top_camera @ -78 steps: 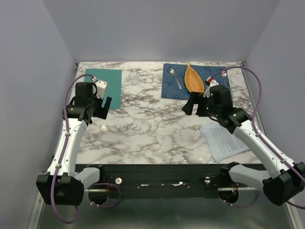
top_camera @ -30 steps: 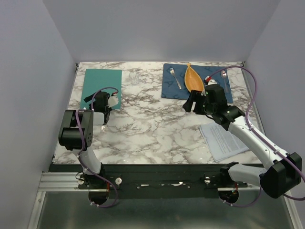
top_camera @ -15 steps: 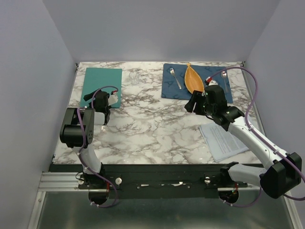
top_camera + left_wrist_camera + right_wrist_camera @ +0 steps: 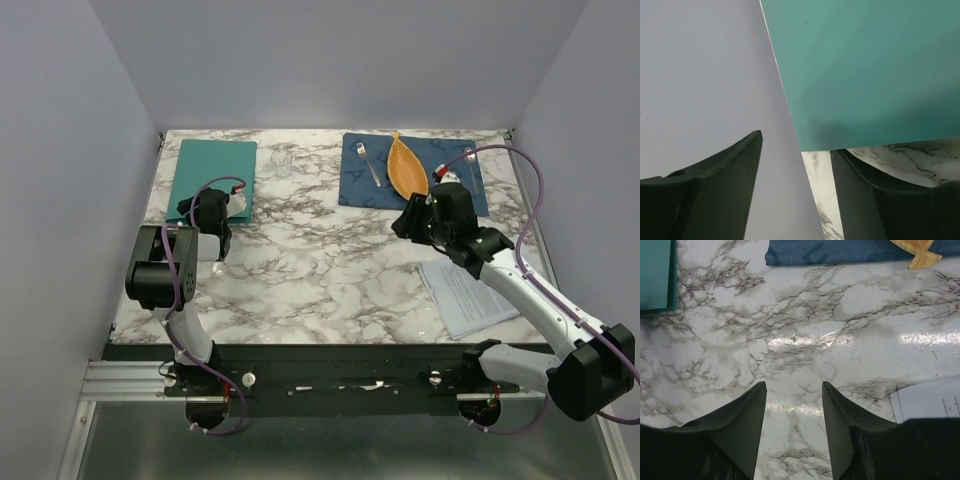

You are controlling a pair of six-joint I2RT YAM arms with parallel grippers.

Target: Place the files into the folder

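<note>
Folder (image 4: 212, 180), closed, far left: left gripper (image 4: 796, 142) spread at its near edge, likely for opening; right gripper (image 4: 793, 385) spread near files (image 4: 468, 297).

White counter (image 4: 330, 260), veined in grey marble, glossy, streaked with bright glare (image 4: 805, 340). Boxed in by plain pale lavender: back wall (image 4: 330, 60), left wall (image 4: 60, 200), right wall (image 4: 590, 100). Along the near edge a black bar (image 4: 330, 360) and an aluminium rail (image 4: 120, 378); dull grey surface (image 4: 330, 445) beneath.
</note>
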